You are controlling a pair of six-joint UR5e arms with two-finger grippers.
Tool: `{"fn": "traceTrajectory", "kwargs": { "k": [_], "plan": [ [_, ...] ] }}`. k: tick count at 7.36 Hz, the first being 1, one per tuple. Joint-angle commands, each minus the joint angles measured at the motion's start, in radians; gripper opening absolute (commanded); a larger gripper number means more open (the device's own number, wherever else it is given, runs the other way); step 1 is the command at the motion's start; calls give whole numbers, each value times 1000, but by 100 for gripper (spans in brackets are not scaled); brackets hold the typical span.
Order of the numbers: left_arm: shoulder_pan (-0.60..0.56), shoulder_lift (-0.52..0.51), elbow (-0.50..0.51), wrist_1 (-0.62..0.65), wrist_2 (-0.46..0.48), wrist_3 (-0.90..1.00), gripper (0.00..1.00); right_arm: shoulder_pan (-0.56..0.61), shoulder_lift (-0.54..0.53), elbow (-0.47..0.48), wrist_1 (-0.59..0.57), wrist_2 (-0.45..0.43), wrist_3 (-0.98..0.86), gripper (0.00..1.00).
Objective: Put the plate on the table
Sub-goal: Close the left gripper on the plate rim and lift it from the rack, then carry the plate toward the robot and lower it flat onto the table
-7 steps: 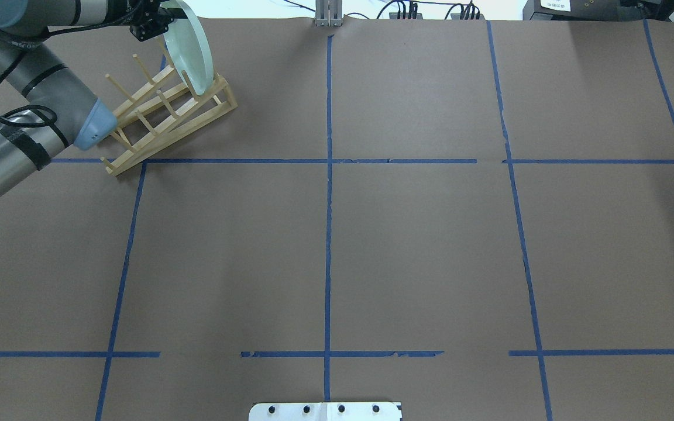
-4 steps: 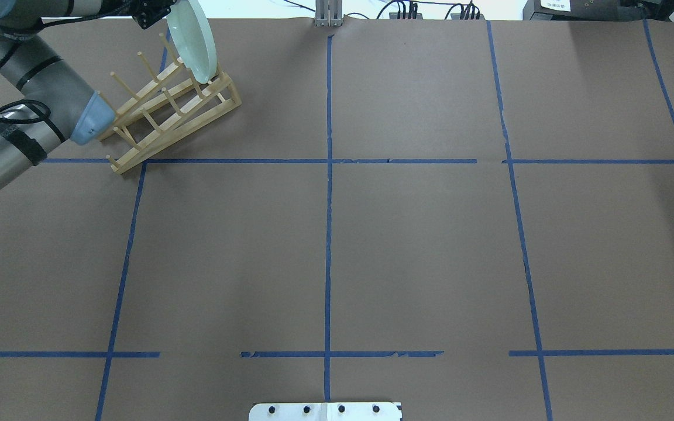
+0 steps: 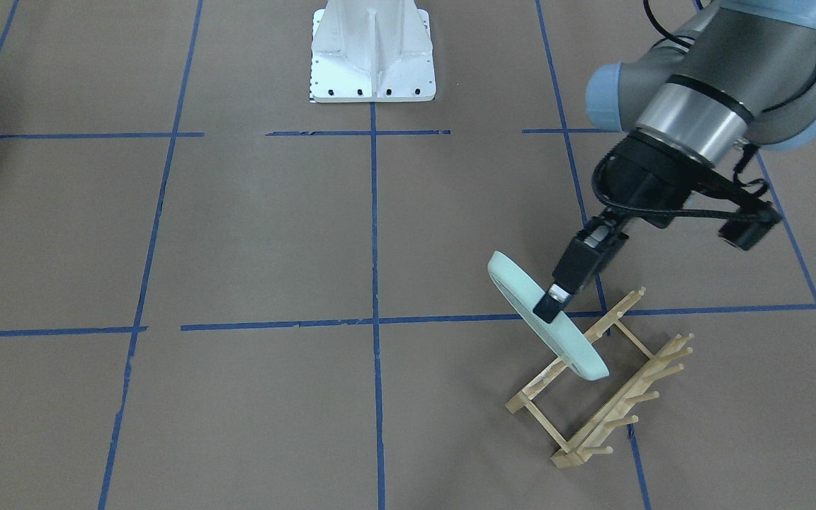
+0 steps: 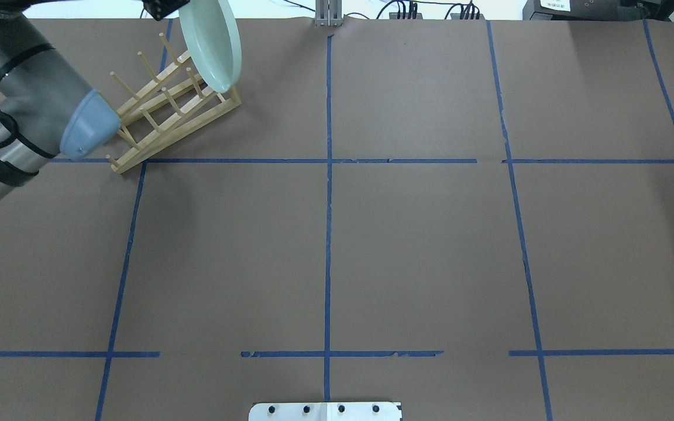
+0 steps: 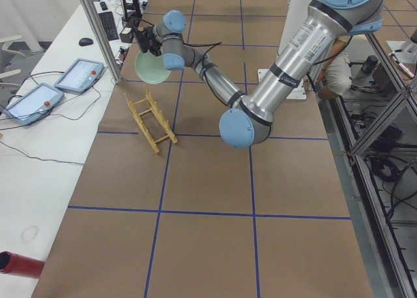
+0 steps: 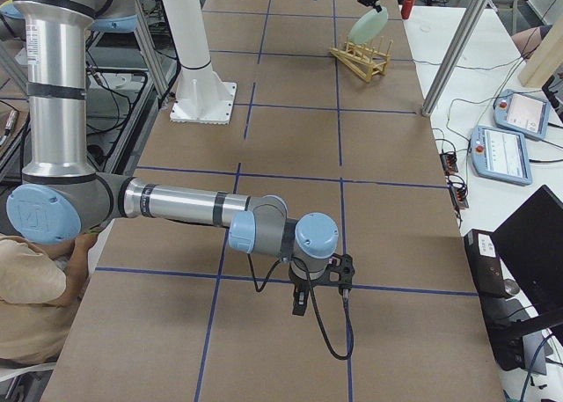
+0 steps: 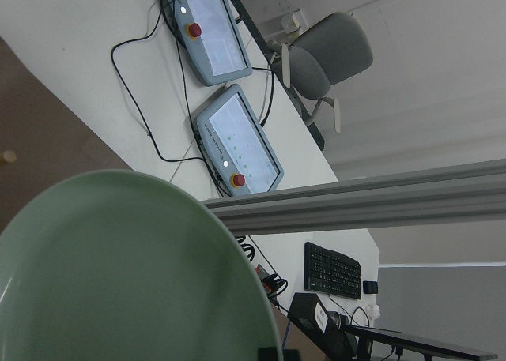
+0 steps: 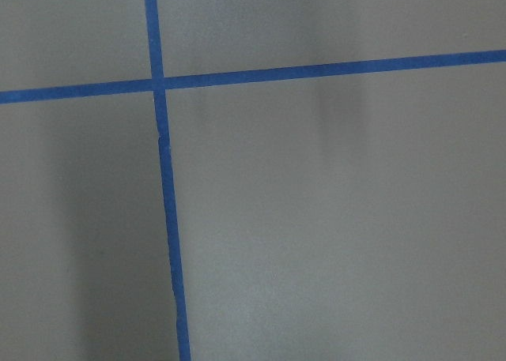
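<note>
Left gripper (image 3: 546, 309) jaws pinch plate (image 3: 576, 352) by its rim; glossy, stiff, probably slippery and breakable. Right gripper (image 6: 299, 302) jaws: open and empty.

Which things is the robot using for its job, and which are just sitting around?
For the job:
plate
left gripper, holding the plate by its rim
table
wooden rack

Just sitting around:
right gripper
control tablets
</note>
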Motion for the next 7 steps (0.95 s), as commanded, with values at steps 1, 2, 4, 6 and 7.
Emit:
{"fn": "traceTrajectory", "kwargs": {
  "k": [1, 2, 4, 6, 7],
  "plan": [
    [154, -40, -54, 369, 8, 25, 0, 0, 0, 0, 0, 0, 0, 100],
    [204, -89, -49, 590, 8, 118, 0, 0, 0, 0, 0, 0, 0, 100],
    [306, -183, 35, 884, 19, 221, 0, 0, 0, 0, 0, 0, 0, 100],
    [409, -277, 248, 929, 146, 267, 0, 0, 0, 0, 0, 0, 0, 100],
    [417, -269, 253, 934, 149, 339, 0, 0, 0, 0, 0, 0, 0, 100]
  ]
}}
